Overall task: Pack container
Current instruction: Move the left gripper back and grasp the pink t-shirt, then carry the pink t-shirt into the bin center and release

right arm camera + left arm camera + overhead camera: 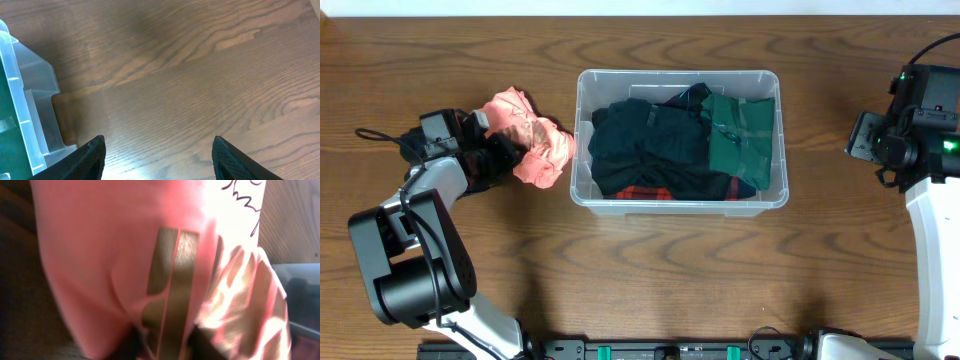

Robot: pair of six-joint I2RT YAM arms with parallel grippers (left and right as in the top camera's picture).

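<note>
Pink cloth fills much of the left wrist view, and the left jaws' tips show there, dark and blurred, at the bottom edge. They are nearly shut, with the fabric between them. From overhead they sit pressed into the side of the pink garment (532,135) that faces the table's left edge. That garment carries a metallic print (170,280) and lies bunched on the table (650,270) between the left edge and the container (582,140). Assessment: the left jaws are placed there to take this garment, one of the loose items outside the container. A grip is probable but unconfirmed.

Right jaws: wide apart, holding nothing, touching nothing. They hang over bare wood near the right edge, with the container's right-hand wall just inside their view. Assessment: they are parked clear so as not to obstruct the drop.

Container: upright, mid-table, somewhat nearer the far edge. The pink garment's right side lies against or just beside its left wall; contact cannot be confirmed. Inside are dark clothing (645,145), a green garment (740,135) toward the right wall, and a strip of red plaid (645,190) along the near wall. Judgement: packing is well advanced. A dark cloth also remains on the table, and the pink garment may need pressing down to settle.
</note>
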